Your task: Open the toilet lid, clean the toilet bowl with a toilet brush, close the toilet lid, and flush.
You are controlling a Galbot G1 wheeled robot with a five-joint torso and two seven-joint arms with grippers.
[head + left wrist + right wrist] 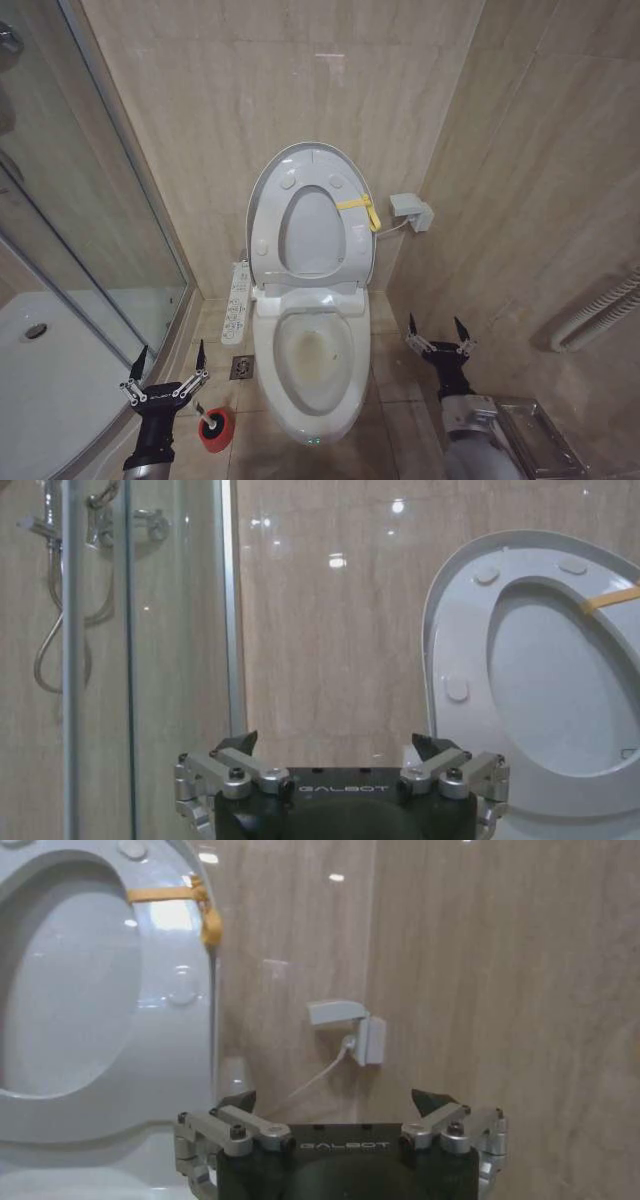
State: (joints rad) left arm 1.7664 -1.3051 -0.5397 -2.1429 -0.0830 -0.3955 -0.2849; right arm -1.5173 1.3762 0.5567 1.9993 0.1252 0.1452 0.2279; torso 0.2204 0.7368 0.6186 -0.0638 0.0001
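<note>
The toilet bowl [312, 365] stands uncovered against the beige tiled back wall [250, 90], a yellowish stain showing round the drain at its bottom. Behind the bowl the toilet lid [262, 205] is raised upright and leans on that wall, with the white seat ring [345, 235] tipped up against it and a yellow strap [358, 206] tied round the ring's right edge. To the left of the bowl the floor is narrow: a long white button panel [238, 302] hangs off the bowl's left rear edge, a small floor drain [243, 367] sits just beside the bowl's left flank, and the glass shower door [90, 200] with its metal frame closes that side. The toilet brush [203, 409] stands in its round red holder [217, 428] on the floor to the left of the bowl's front, near the shower frame. The left gripper [168, 364] hangs just above and beside the holder, apart from the brush, its jaws spread wide and empty. To the right of the bowl there is more bare floor; the right gripper [436, 332] hovers over it, well clear of the bowl's rim, jaws likewise wide with nothing between them. A white wall socket [412, 209] with a cord sits on the wall to the right of the raised lid.
</note>
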